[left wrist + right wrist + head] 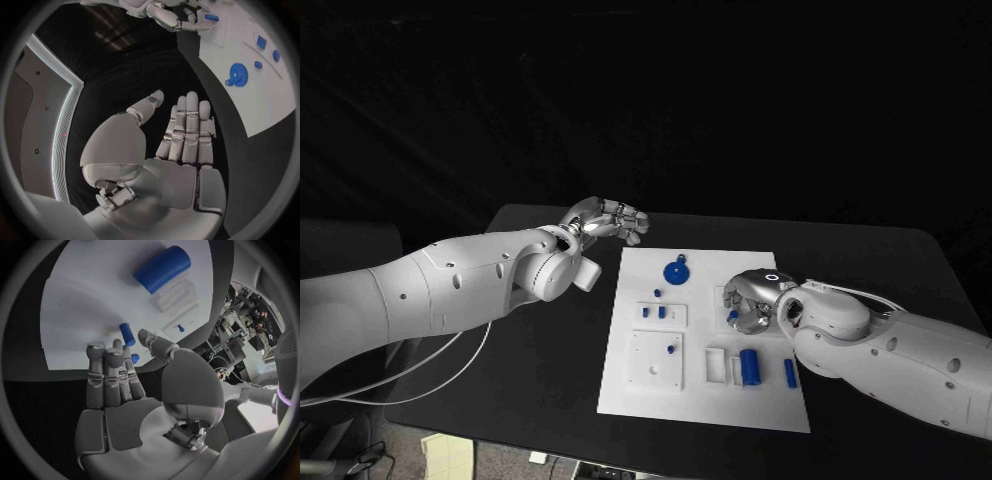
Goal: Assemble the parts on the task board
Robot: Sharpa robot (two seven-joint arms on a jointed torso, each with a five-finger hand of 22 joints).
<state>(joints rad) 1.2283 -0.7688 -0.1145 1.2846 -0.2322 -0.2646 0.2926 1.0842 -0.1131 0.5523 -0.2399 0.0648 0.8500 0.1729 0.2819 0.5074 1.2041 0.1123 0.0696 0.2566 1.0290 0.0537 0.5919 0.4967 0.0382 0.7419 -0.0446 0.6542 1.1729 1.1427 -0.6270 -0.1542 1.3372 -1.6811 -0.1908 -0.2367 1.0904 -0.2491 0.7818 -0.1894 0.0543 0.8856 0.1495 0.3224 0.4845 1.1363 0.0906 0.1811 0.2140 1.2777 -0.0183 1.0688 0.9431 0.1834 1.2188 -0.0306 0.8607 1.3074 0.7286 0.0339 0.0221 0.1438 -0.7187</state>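
The white task board (635, 395) lies in the middle of the black table. On it are a blue gear (676, 272), a blue cylinder (750, 366) and small blue pegs (651, 312). My right hand (750, 300) hovers over the board's right middle and pinches a small blue peg (127, 334) between thumb and fingertips (117, 346); the cylinder (161, 268) lies closer to me. My left hand (606, 218) hangs past the board's far left corner, above the table. It is part open, its fingers loosely curled, and it holds nothing. The gear (237, 74) is to its side.
White fixture blocks (655, 358) with slots stand on the board's near half, with another blue piece (790, 372) at its right edge. Bare black table (531, 370) runs along the board's left side. A white cable (430, 372) hangs under my left arm.
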